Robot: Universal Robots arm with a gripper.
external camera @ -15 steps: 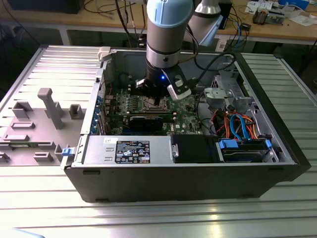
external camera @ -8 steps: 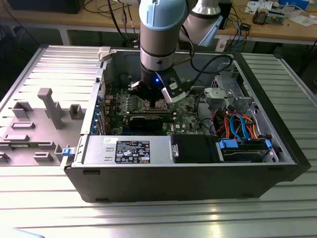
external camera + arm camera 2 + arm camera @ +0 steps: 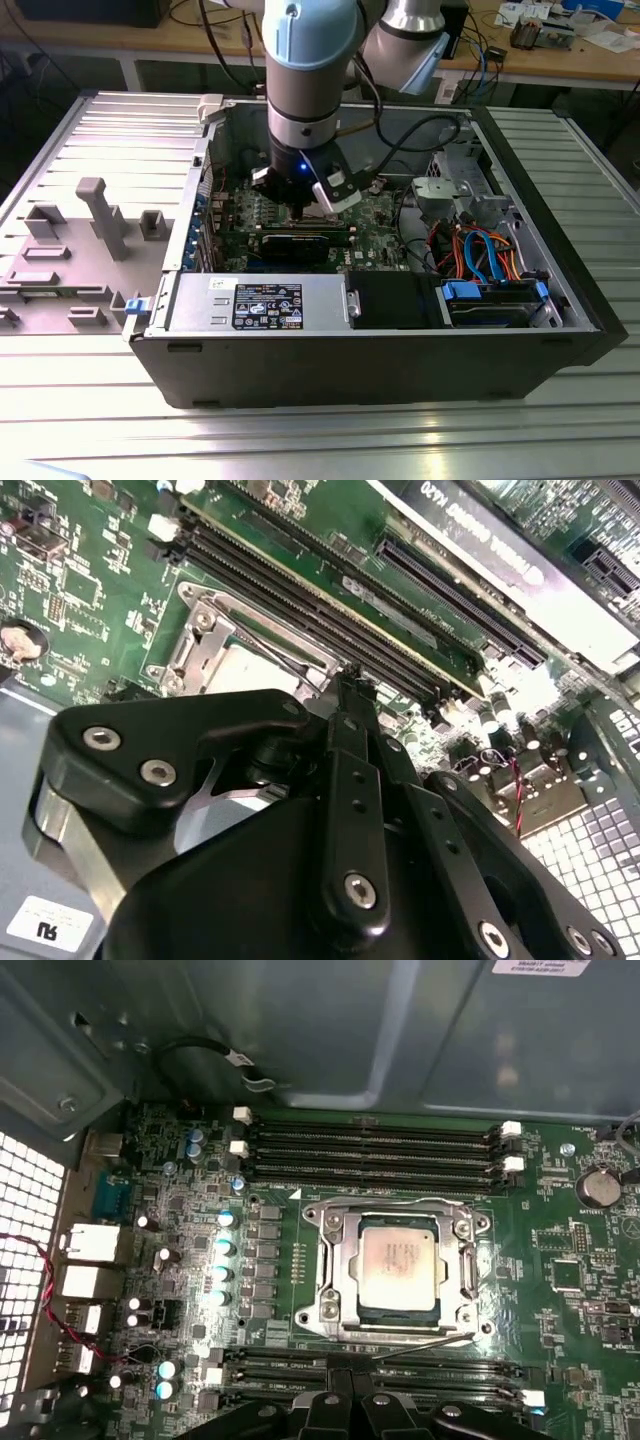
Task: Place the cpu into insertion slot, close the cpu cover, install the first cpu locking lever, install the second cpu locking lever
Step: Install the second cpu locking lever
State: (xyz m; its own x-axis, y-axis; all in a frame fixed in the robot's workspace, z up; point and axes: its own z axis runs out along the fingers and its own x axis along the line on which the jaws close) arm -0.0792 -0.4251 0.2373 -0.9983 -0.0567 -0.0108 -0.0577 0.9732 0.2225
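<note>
In the first wrist view the cpu cover [image 3: 400, 1265] is lying closed around the cpu [image 3: 399, 1266], which is sitting in the insertion slot [image 3: 330, 1305] just ahead of the gripper [image 3: 350, 1372]. The chip is showing a flat, silvery, smudged top. It is likely light, stiff and fragile underneath, best held by its edges. A thin wire lever [image 3: 425, 1341] is lying along the frame's near edge, springy and slim. Whether the fingers [image 3: 335, 1390] are pinching anything, I cannot tell.
</note>
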